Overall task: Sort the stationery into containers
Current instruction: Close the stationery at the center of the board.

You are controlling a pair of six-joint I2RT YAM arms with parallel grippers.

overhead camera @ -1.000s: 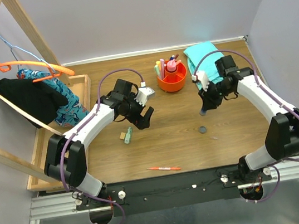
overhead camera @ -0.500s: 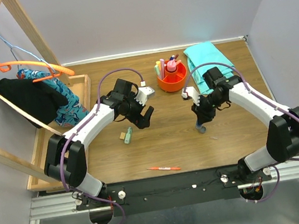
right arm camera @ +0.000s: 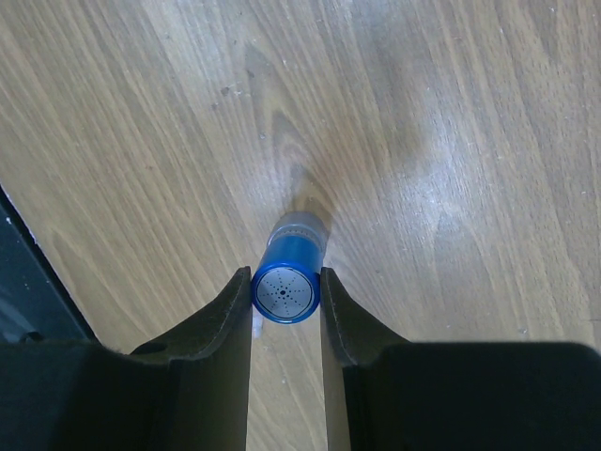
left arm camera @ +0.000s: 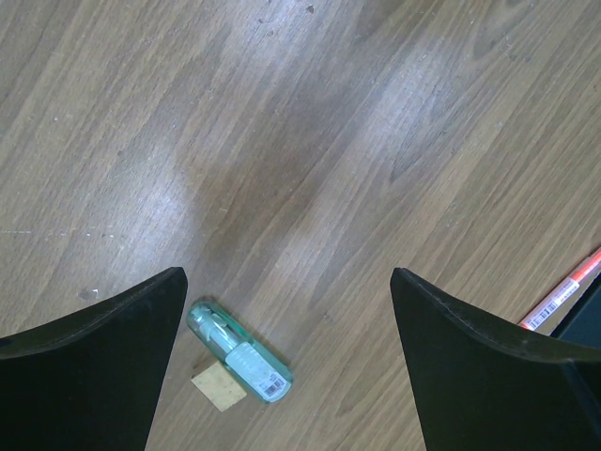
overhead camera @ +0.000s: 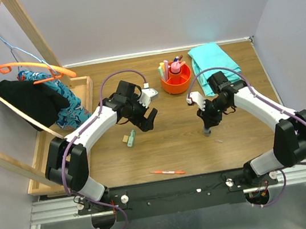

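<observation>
The wooden table (overhead camera: 175, 146) carries a teal cloth (overhead camera: 208, 63) at 1 o'clock and the orange tub (overhead camera: 175, 88) at 12. The left gripper (left arm camera: 286, 310) hangs over bare wood with its jaws spread wide. The right gripper (right arm camera: 286, 293), at 3 o'clock of centre, is clamped on the blue-capped bottle (right arm camera: 286, 282). A green highlighter (left arm camera: 239, 352) lies at 9 o'clock, a red pen (overhead camera: 168, 172) at 6, and the tan eraser (left arm camera: 219, 387) just beside the highlighter.

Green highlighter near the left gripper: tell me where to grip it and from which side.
Come from straight above: the highlighter lies flat on the table. Close the left gripper across its narrow barrel at the unlabelled end, since the eraser lies close beside the labelled half.
</observation>
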